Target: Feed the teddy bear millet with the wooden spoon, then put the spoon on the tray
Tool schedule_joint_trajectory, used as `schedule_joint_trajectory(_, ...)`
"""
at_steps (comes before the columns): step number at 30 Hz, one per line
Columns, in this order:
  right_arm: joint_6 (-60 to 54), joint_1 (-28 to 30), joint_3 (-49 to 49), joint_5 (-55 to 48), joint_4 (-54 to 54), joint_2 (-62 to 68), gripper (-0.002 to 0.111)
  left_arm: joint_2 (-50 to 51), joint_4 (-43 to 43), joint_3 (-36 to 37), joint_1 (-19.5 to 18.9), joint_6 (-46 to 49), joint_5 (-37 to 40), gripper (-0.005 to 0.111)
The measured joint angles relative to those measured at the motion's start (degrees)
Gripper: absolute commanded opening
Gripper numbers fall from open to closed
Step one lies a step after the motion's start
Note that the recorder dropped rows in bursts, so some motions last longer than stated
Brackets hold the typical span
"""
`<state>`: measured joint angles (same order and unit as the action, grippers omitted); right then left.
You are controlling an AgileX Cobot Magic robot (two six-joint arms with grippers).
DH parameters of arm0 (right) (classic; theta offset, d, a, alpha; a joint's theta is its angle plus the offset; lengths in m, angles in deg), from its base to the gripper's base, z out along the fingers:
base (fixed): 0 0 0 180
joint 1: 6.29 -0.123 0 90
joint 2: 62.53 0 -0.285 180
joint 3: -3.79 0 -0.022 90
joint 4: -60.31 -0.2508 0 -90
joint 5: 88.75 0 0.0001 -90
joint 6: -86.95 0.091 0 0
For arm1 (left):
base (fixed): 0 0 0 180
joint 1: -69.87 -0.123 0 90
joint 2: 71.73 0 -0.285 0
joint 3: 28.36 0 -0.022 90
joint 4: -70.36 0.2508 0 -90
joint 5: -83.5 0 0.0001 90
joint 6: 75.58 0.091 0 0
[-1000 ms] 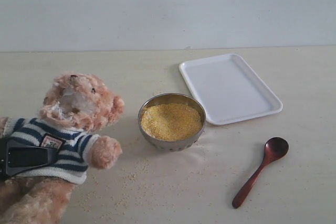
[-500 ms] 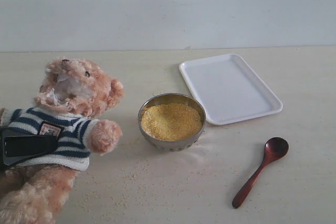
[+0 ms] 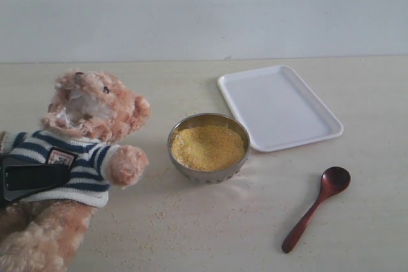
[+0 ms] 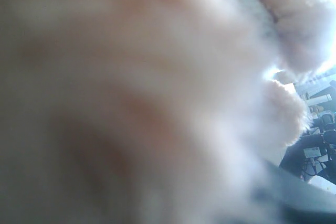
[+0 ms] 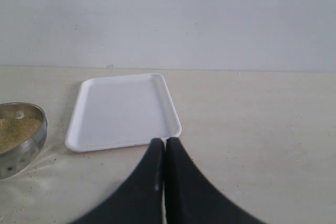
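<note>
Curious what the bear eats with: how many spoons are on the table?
1. The wooden spoon lies on the table, right of the metal bowl and nearer the camera than the white tray.

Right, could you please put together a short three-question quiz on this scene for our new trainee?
1. True or false: the small dark reddish-brown wooden spoon lies on the flat white rectangular plastic tray.
2. What does the left gripper hold? A the fluffy light-brown teddy bear in the striped shirt; B the wooden spoon; C the tray.
3. Fill in: the right gripper is ___.
Key: 1 false; 2 A; 3 shut.
</note>
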<state>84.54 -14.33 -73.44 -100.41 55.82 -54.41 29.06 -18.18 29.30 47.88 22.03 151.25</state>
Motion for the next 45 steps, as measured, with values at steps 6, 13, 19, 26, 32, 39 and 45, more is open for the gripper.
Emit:
schedule_joint_trajectory(6,7.82,0.00,0.00,0.56,-5.17,0.00,0.000,0.00,0.00,0.00,0.00,0.00,0.00,0.005)
schedule_joint_trajectory(13,19.39,0.00,1.13,-0.35,-19.81,-0.10,0.000,0.00,0.00,0.00,0.00,0.00,0.00,0.005)
schedule_joint_trajectory(19,17.38,0.00,8.93,-7.95,-22.38,-0.10,0.000,0.00,0.00,0.00,0.00,0.00,0.00,0.005)
schedule_joint_trajectory(26,15.30,0.00,15.47,-10.29,-32.80,-0.21,0.000,0.00,0.00,0.00,0.00,0.00,0.00,0.005)
schedule_joint_trajectory(32,10.01,0.00,15.86,-11.46,-31.28,-0.21,0.000,0.00,0.00,0.00,0.00,0.00,0.08,0.005)
schedule_joint_trajectory(39,3.81,0.00,16.57,-23.51,-30.79,4.26,0.015,0.00,0.00,0.00,0.00,0.00,0.08,0.005)
schedule_joint_trajectory(45,2.41,0.00,23.73,-26.73,-24.42,14.69,0.015,0.00,0.00,0.00,0.00,0.00,0.08,0.005)
